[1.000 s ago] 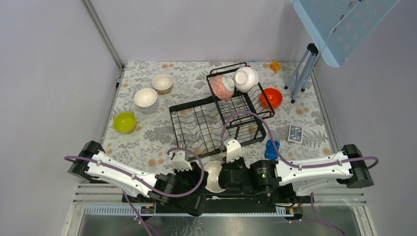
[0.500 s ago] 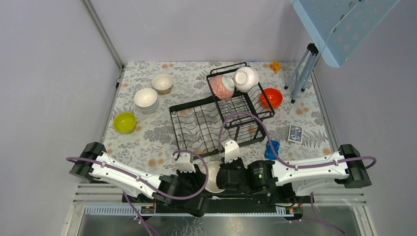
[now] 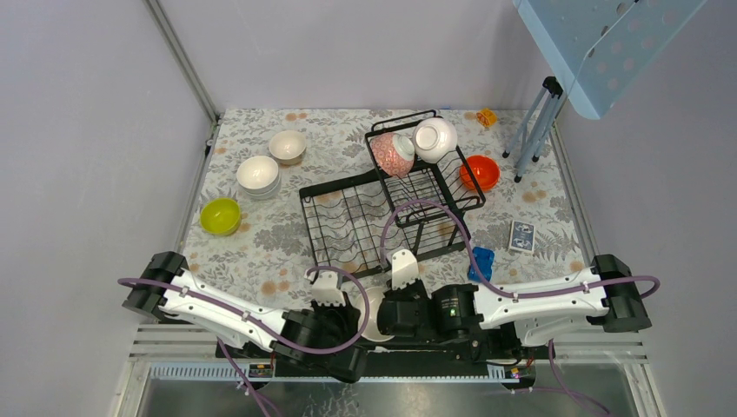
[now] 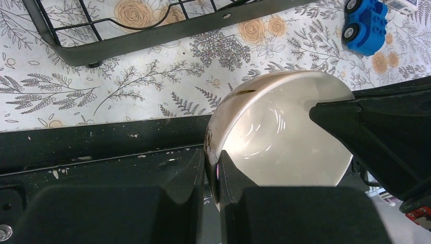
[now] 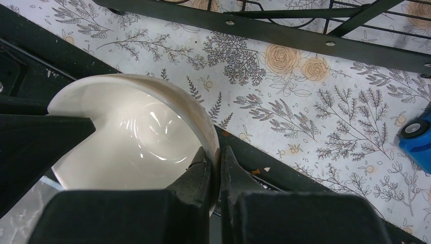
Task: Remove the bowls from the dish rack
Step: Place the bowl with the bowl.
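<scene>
Pinching one cream bowl (image 4: 284,137), left tool (image 4: 212,168) and right tool (image 5: 214,157), floral tablecloth (image 3: 261,243), grey walls (image 3: 348,52).

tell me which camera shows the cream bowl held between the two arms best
Left wrist: the glossy cream ceramic bowl shows up close, inside and outer wall both clear. Right wrist shows it close too, mostly the inside. Top external shows only a small sliver.

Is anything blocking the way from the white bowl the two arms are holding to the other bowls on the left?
Yes, the left arm and the dish rack. Between the white bowl and the green bowl are the left gripper and the rack's corner; the rack stands right behind the held bowl.
</scene>
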Controlling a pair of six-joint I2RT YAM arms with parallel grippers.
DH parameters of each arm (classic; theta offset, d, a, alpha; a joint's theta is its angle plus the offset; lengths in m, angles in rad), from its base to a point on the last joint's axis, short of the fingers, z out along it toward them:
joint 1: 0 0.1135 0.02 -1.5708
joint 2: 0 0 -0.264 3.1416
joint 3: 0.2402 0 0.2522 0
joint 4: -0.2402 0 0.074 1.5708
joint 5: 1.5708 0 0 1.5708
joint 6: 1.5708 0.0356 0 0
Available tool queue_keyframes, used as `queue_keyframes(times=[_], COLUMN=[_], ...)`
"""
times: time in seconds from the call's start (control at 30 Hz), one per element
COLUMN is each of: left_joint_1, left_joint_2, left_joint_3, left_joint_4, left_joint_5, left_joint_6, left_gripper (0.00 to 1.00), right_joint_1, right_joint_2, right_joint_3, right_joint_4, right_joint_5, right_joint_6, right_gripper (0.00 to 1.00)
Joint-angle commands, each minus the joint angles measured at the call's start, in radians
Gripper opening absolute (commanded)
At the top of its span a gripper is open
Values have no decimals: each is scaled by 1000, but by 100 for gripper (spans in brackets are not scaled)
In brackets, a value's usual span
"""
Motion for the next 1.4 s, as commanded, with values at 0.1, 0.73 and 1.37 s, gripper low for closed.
queue_keyframes(times=[0.1,0.73,1.37], left_joint_1=[2,2,25], left_joint_2=[-5,12,-97], left_joint_3=[8,54,8], left_joint_4=[46,66,174], left_joint_5=[-15,-63,-121], left_joint_6=[-5,87,160], left_gripper=[27,0,0], right_joint_1=[-3,-4,-4], right_joint_2=[3,-20,-54], right_joint_3=[81,88,90], right_joint_4=[93,97,111], right_joint_5=[50,22,-29], right_joint_6=[17,-19,-39], right_gripper=[0,12,88])
